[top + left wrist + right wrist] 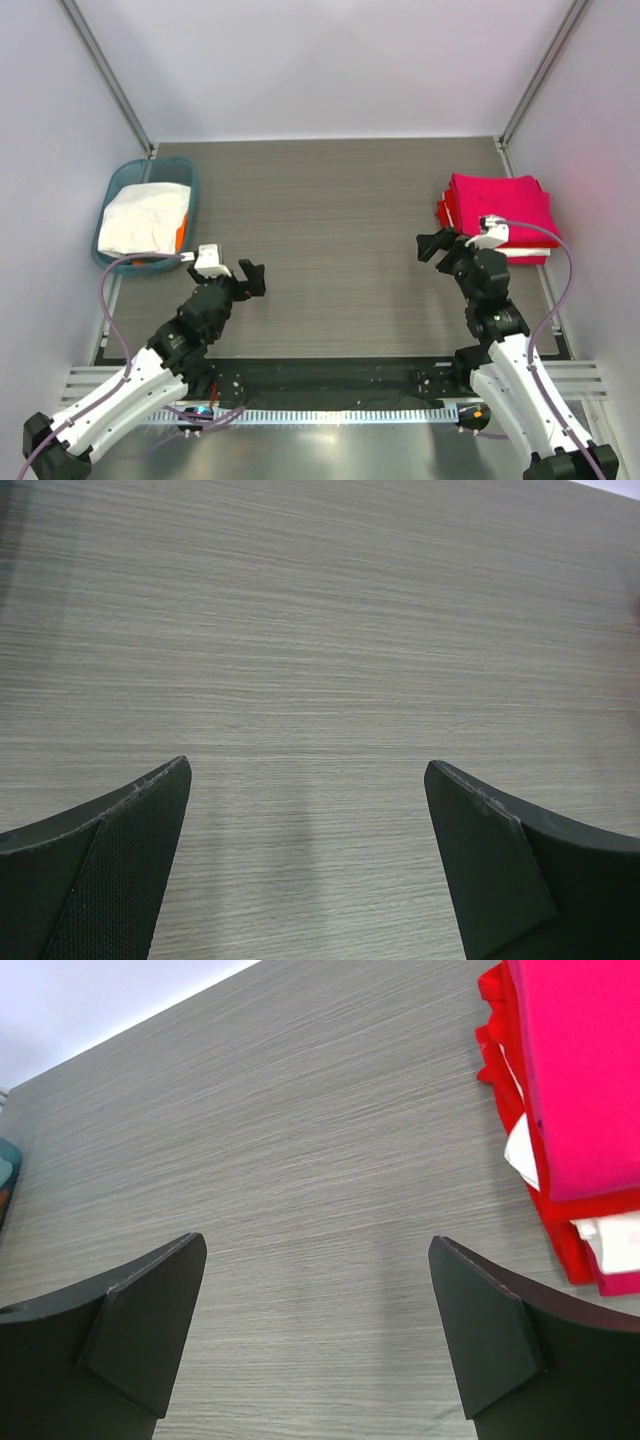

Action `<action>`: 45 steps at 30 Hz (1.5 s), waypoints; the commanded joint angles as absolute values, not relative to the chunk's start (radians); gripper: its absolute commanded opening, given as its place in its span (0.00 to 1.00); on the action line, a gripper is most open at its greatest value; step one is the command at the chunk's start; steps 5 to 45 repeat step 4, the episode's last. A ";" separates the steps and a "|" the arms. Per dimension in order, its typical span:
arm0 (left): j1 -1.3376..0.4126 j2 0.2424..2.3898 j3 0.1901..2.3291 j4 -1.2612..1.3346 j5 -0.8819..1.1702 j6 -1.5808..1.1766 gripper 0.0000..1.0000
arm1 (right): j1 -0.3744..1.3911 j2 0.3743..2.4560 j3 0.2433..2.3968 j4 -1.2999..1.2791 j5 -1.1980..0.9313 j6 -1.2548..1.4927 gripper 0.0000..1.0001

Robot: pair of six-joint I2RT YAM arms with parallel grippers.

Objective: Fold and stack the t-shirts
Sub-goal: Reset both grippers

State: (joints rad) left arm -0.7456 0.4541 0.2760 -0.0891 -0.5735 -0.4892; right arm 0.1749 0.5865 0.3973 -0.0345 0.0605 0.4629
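You have a teal basket at the far left corner of the tabletop. A white t-shirt lies crumpled in it, filling it and heaping above the rim. An orange strip shows at the basket's near right side, just beside the white cloth; you cannot tell what it is.

Against the right edge of the tabletop, toward the far corner, sits the stack of folded t-shirts. The magenta-pink t-shirt lies flat on top. The red t-shirts lie under it, their edges sticking out on the stack's left side, and bits of white peek out between the layers.

Your left jaws stand wide open and hold nothing; the left wrist view shows only bare wood grain between them. The left arm reaches over the near left part of the tabletop, on the near side of the basket and apart from it.

Your right jaws are spread just as wide, with nothing in them. The right arm holds them over bare tabletop just to the left of the stack, not touching the cloth.
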 commanded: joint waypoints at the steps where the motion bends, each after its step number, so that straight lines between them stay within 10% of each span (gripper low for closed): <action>1: -0.742 0.472 0.304 -0.092 -0.615 -0.485 1.00 | 0.176 0.500 0.377 -0.041 0.107 0.468 1.00; 45: -0.742 0.489 0.308 -0.094 -0.609 -0.486 1.00 | 0.176 0.424 0.361 -0.075 0.146 0.476 1.00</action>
